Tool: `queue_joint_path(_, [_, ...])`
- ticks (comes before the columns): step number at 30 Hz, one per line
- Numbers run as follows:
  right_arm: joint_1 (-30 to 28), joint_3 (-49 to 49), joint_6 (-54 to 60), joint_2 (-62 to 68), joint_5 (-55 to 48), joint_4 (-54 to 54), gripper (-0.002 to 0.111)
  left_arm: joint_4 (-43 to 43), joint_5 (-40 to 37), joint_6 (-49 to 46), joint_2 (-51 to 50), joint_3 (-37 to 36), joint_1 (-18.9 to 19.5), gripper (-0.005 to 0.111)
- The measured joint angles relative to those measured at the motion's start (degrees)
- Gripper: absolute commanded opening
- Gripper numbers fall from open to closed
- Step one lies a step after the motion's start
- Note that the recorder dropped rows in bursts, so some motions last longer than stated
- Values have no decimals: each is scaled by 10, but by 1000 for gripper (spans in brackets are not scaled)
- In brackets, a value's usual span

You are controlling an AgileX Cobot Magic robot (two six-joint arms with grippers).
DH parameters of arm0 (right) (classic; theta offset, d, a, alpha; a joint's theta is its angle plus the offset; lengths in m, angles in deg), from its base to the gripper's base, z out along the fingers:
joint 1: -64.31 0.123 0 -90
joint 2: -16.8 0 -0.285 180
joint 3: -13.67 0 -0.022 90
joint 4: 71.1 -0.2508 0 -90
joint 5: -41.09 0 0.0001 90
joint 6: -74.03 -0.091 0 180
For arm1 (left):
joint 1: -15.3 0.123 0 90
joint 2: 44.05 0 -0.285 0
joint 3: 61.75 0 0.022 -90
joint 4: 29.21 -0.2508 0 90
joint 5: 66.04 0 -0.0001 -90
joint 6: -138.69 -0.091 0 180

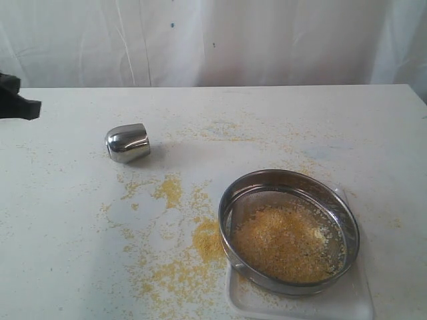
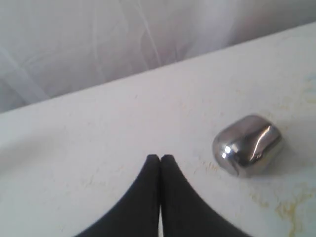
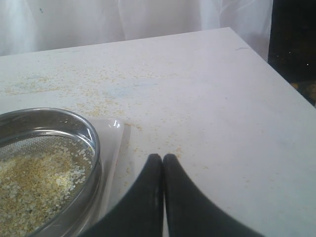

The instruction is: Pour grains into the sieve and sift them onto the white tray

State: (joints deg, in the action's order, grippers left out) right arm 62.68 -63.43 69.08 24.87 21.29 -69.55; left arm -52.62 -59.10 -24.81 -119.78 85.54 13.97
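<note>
Grains (image 1: 287,243): the main pile sits inside the sieve (image 1: 225,227), on the mesh, around 5 o'clock in the exterior view. Yellow-tan with paler coarse bits on top.

Sieve rests directly on the white tray (image 1: 347,303), which makes sense because whatever drops through the mesh lands on the tray. Its rim looks about flush with the tray edge at 9 o'clock, maybe slightly past it, so fines on that side could miss. Can't see how much has gone through; the mesh hides the tray floor.

Steel cup (image 1: 127,143) lies on its side, well apart from the sieve, at roughly 10 o'clock from it. I can't see its mouth, but the pour looks done and the cup parked out of the way.

Plenty of spilled meal (image 1: 207,240) on the tabletop (image 1: 333,127) between cup and sieve, at 9 o'clock of the sieve. That lot isn't getting sifted.

Left end effector (image 2: 160,158): fingers pressed together, gripping nothing, over bare tabletop with the cup near but not touching.
Right end effector (image 3: 162,158): fingers pressed together, empty, just beside the tray corner, touching neither tray nor sieve.

Next, as I read it: draw the left arm back out of view and leave the sieve untouched.
</note>
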Motion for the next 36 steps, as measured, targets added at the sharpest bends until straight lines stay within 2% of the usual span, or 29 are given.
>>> queue_joint_path(2, [0, 0, 0, 0, 0, 0, 0, 0, -69, -3, 35, 0, 5, 0])
queue_joint_path(5, [0, 0, 0, 0, 0, 0, 0, 0, -129, -1, 87, -23, 29, 0])
queue_joint_path(11, [0, 0, 0, 0, 0, 0, 0, 0, -179, 31, 223, -134, 91, 0])
queue_joint_path(12, [0, 0, 0, 0, 0, 0, 0, 0, -199, 46, 278, -166, 104, 0])
queue_joint_path(18, [0, 0, 0, 0, 0, 0, 0, 4, -264, 93, 536, -235, 113, 0])
queue_joint_path(23, [0, 0, 0, 0, 0, 0, 0, -1, -271, 98, 669, -271, 113, 0])
queue_joint_path(29, [0, 0, 0, 0, 0, 0, 0, 74, -286, 100, 675, -295, 113, 0])
queue_joint_path(36, [0, 0, 0, 0, 0, 0, 0, 73, -304, 100, 675, -295, 113, 0])
